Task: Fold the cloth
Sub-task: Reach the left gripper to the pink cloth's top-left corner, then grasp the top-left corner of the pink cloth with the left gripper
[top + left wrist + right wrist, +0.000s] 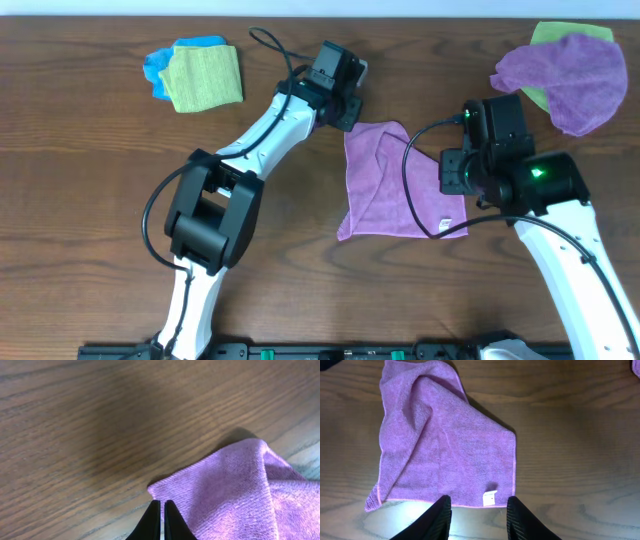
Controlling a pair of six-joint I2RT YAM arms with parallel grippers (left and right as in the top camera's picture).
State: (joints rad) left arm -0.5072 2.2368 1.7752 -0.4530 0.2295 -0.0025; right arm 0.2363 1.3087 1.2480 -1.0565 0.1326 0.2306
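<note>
The pinkish-purple cloth (385,180) lies on the wooden table, mostly flat with a raised wrinkle near its far corner. In the right wrist view the cloth (445,445) shows its white tag (490,497) at the near edge. My right gripper (452,172) is open and empty, and its fingers (478,507) straddle the tag edge well above the table. My left gripper (345,112) is at the cloth's far left corner. In the left wrist view its fingers (162,506) are shut, tips at the corner's edge of the cloth (230,490), with nothing seen between them.
A violet purple cloth (565,75) lies over a lime-green one (558,35) at the back right. A lime-green cloth (205,78) on a blue one (160,65) lies at the back left. The table's far edge (420,18) runs along the top.
</note>
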